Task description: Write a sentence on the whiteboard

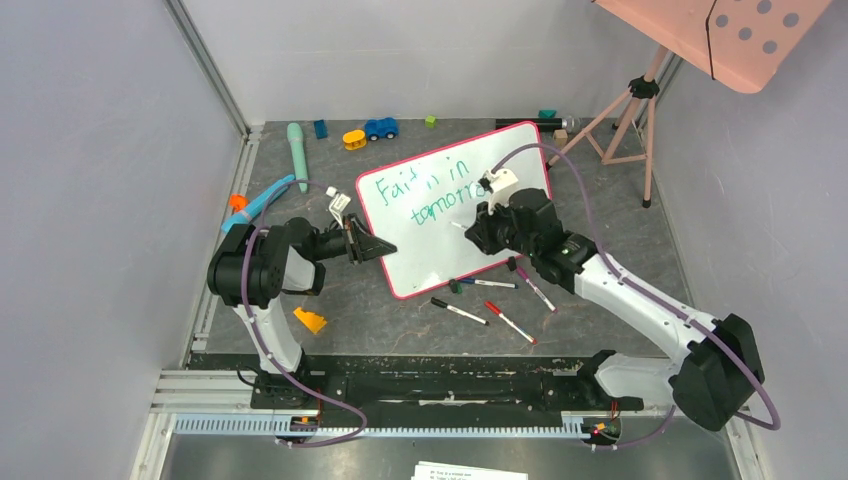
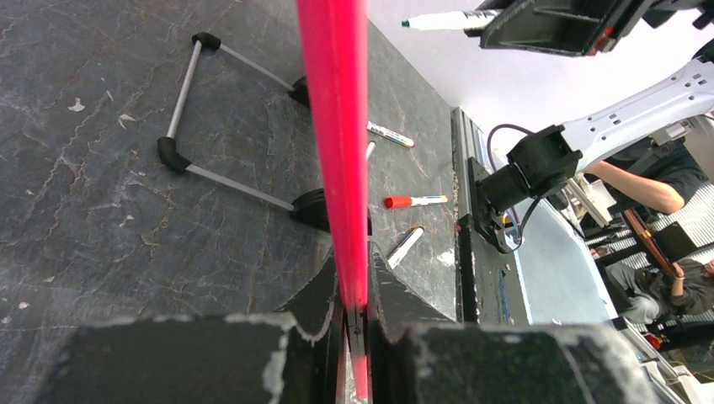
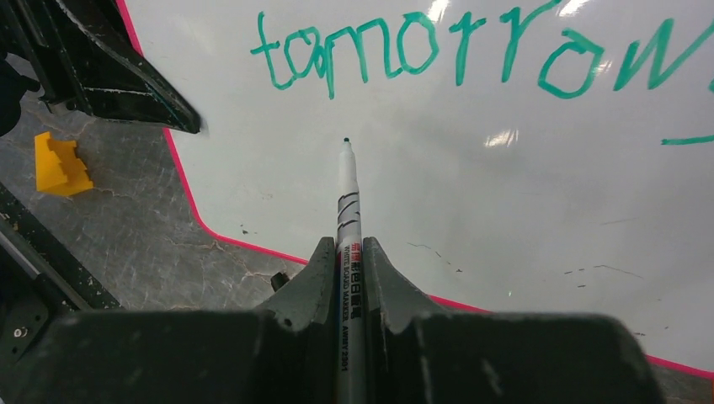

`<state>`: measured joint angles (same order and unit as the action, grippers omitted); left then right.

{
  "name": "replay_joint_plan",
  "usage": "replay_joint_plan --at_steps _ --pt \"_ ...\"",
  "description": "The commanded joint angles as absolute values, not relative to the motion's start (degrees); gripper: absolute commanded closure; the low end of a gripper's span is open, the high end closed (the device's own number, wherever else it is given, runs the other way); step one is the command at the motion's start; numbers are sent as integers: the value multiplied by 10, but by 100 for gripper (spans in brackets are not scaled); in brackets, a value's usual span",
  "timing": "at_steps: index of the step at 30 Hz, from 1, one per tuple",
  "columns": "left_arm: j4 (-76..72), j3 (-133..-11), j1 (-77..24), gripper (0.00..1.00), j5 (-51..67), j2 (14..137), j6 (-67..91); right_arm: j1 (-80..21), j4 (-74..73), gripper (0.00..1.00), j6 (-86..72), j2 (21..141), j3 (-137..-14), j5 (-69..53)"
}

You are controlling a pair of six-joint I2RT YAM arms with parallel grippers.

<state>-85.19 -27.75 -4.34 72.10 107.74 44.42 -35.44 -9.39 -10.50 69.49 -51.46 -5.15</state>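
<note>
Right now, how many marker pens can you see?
5. Four lie loose on the table by the whiteboard's near edge: black-capped, blue-capped, purple, red. The fifth marker is in the right gripper, above the board. Others may be hidden.

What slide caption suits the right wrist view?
Right claw grips a marker pointed at the whiteboard, below green "tomorrow".

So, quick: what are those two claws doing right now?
Left gripper: closed on the whiteboard rim.
Right gripper: closed on a marker.
</note>
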Motion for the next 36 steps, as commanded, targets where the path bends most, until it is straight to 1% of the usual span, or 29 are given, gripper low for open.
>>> replay_joint_plan --at_steps 1,3,4,14,20,24,36 --pt "-892 -270 -51 98 740 1060 402 -390 -50 100 -113 700 -500 23" --pt "-892 -271 -51 98 740 1059 403 -406 -51 100 -115 701 -500 39" --pt "-892 -271 -51 97 740 1060 403 -433 -51 100 -122 695 -498 63" --pt "-892 -273 -52 96 742 1062 404 -501 -66 100 -143 721 -512 134" --pt "-892 -276 -52 97 745 1064 406 -508 -82 100 -141 740 -524 165" --pt "-892 -277 -52 95 747 1064 406 -510 -82 100 -139 749 -529 173" --pt "-892 -278 -54 95 748 1066 407 -510 -74 100 -138 768 -544 178"
